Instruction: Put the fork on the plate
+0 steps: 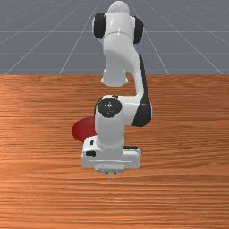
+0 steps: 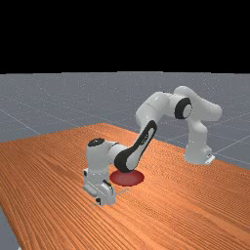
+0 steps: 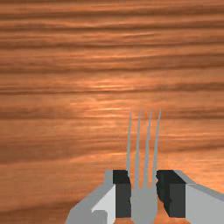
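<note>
In the front view, the gripper (image 1: 111, 173) is below the arm's hand, nearer the camera than the red plate (image 1: 82, 130), whose right part the arm covers. The grey fork (image 1: 111, 178) pokes out just below it. In the far view, the fork's thin tines stick out to the right of the hand, close to the front of the plate (image 2: 128, 178). The wrist view has the gripper (image 3: 144, 192) with both dark pads against the sides of the fork (image 3: 144, 203), tines pointing away from the hand. Whether the fork touches the table cannot be told.
The wooden table (image 1: 188, 179) stretches around the arm and plate. Above the plate in the far view, the arm's link (image 2: 126, 160) hangs low, and the arm's base (image 2: 197, 151) stands at the table's far right.
</note>
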{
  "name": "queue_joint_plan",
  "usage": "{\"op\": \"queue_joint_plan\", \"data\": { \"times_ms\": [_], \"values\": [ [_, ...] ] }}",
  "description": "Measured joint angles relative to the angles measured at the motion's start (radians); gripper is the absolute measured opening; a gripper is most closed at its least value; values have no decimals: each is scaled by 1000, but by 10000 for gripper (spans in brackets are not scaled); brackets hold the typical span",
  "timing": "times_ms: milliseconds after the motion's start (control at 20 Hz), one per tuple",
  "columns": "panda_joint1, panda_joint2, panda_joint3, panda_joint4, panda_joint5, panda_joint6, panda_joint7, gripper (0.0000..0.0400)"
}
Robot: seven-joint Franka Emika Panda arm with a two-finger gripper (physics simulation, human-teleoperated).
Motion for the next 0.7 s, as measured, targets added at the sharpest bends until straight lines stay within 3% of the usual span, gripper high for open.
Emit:
{"op": "queue_joint_plan", "data": {
  "times_ms": [450, 700],
  "values": [
    [7, -112, -13, -16, -6, -65, 11, 100],
    [42, -391, -35, -354, -27, -44, -5, 100]
  ]
}}
